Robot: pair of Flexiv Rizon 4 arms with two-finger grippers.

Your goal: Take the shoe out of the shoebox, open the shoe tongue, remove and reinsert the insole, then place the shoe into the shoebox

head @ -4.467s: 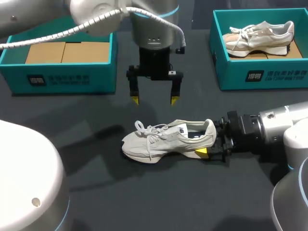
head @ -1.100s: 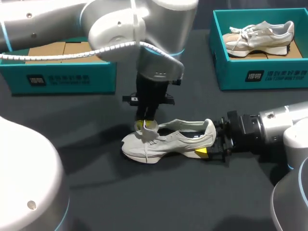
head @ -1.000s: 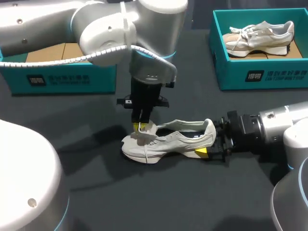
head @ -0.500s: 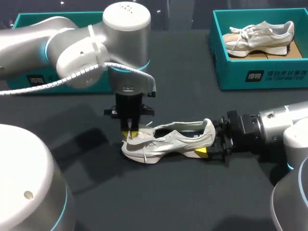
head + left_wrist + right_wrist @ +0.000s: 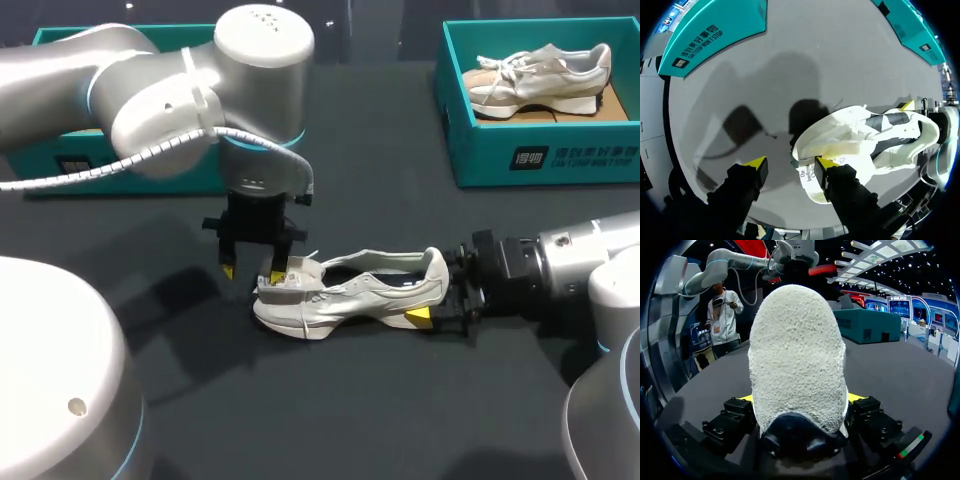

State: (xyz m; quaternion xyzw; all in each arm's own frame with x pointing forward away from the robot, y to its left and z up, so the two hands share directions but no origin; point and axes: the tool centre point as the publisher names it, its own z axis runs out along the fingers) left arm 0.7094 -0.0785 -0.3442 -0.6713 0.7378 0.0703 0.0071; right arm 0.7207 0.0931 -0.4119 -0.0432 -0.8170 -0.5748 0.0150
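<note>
Head view shows left gripper (image 5: pixel 251 272) now spread at the tongue (image 5: pixel 297 270), right gripper (image 5: pixel 432 298) still clamping the shoe (image 5: pixel 350 295).

The shoe (image 5: pixel 340 295) lies across the middle of the bench (image 5: pixel 400 420) and is hemmed in at both ends. The right gripper (image 5: pixel 432 293) clamps its heel. The left gripper (image 5: pixel 252 272) hangs at its toe with fingers (image 5: pixel 756 163) spread, one on the folded-forward tongue (image 5: pixel 290 272). The left arm (image 5: pixel 170 90) overhangs the left shoebox (image 5: pixel 60 165). A second shoe (image 5: pixel 540 72) fills the right shoebox (image 5: pixel 545 155). Bare bench runs in front of the shoe and between it and the right shoebox.
</note>
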